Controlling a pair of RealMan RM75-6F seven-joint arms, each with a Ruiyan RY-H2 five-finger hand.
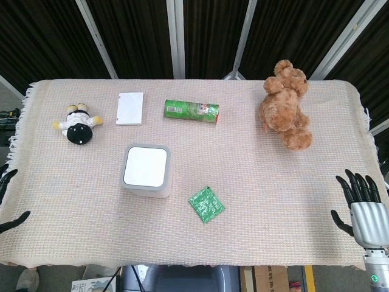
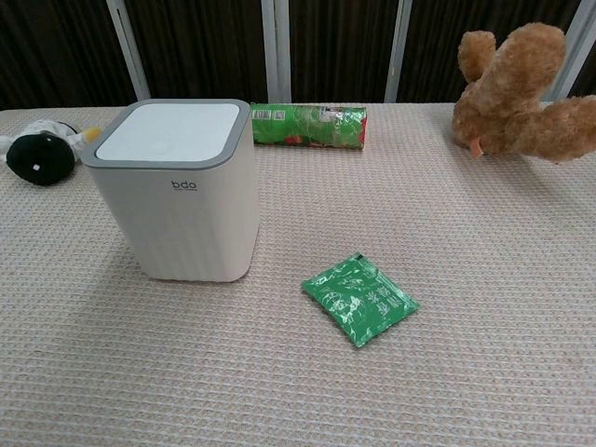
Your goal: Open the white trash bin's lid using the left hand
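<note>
The white trash bin with a grey rim stands left of the table's middle; its flat white lid lies level in the rim. Only dark fingertips of my left hand show at the far left edge of the head view, beside the table and well away from the bin. My right hand hovers at the front right corner, fingers spread and holding nothing. Neither hand shows in the chest view.
A green snack packet lies right of the bin. Behind it are a white flat box and a green tube package. A black-and-white plush sits far left, a brown teddy bear far right.
</note>
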